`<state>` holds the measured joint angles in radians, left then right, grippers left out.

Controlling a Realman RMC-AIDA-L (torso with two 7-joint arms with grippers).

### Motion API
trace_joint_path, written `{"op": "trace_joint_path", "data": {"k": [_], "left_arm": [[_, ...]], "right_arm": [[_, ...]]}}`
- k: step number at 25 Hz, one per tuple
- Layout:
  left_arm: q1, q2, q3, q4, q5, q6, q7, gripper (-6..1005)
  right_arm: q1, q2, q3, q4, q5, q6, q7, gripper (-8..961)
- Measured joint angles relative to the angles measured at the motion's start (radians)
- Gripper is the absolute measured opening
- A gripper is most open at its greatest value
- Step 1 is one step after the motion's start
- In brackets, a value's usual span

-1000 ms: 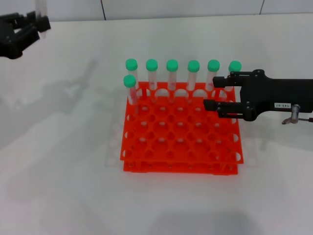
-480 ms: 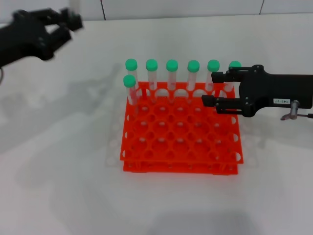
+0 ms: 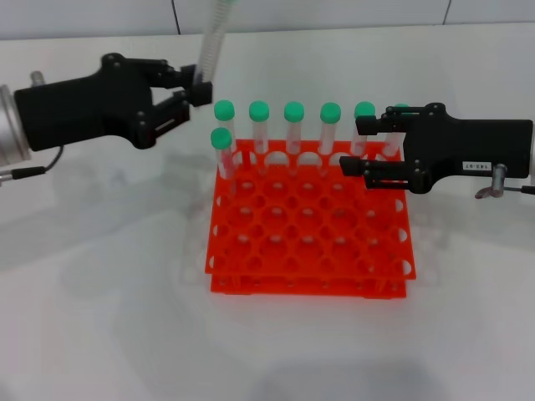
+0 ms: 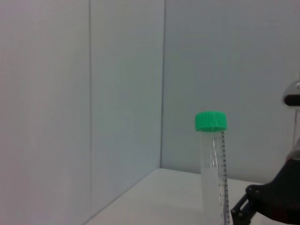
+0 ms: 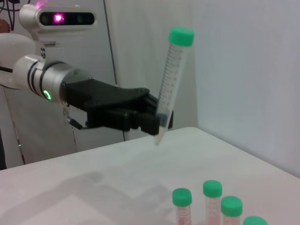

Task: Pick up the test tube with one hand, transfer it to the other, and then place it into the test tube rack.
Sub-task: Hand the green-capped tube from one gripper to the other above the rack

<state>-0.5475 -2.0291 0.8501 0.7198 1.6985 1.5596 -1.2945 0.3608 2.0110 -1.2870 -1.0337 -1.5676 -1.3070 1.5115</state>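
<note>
My left gripper [image 3: 194, 90], black and unlabelled, is shut on the lower end of the test tube [image 3: 210, 48]. It holds the tube nearly upright, just left of and behind the orange-red test tube rack [image 3: 309, 286]. The right wrist view shows the same gripper [image 5: 154, 119] with the tube [image 5: 169, 82] leaning in it, green cap uppermost. The left wrist view shows the capped tube [image 4: 212, 154]. My right gripper [image 3: 370, 148], with a white label, stands open over the rack's back right corner, apart from the held tube.
Several green-capped tubes [image 3: 294, 125] stand in the rack's back row, and one more [image 3: 222, 150] in the second row at the left. Some of their caps [image 5: 212, 189] show in the right wrist view. White tabletop lies all around the rack.
My left arm has swung in from the far left toward the rack's back left corner, carrying the tube. The right gripper has drifted slightly up and stays open.
</note>
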Motion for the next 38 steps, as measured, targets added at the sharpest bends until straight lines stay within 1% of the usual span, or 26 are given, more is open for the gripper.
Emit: {"op": "trace_joint_path", "data": {"k": [9,19,29,38], "left_arm": [[-0.046,-0.012,0.004,-0.044,0.087,0.000,0.019,199],[-0.061,-0.020,0.051,-0.052,0.103,-0.004,0.021,199],[-0.081,-0.023,0.053,-0.099,0.137,-0.020,0.033,199],[-0.107,-0.032,0.057,-0.118,0.172,-0.024,0.035,199]], "right_arm": [[0.003,0.000,0.000,-0.003,0.000,-0.008,-0.001,602],[0.002,0.000,0.000,-0.028,0.001,-0.010,-0.001,598],[0.001,-0.001,0.013,-0.040,0.001,-0.014,0.001,594],[0.000,-0.002,0.014,-0.055,0.001,-0.014,0.001,591]]}}
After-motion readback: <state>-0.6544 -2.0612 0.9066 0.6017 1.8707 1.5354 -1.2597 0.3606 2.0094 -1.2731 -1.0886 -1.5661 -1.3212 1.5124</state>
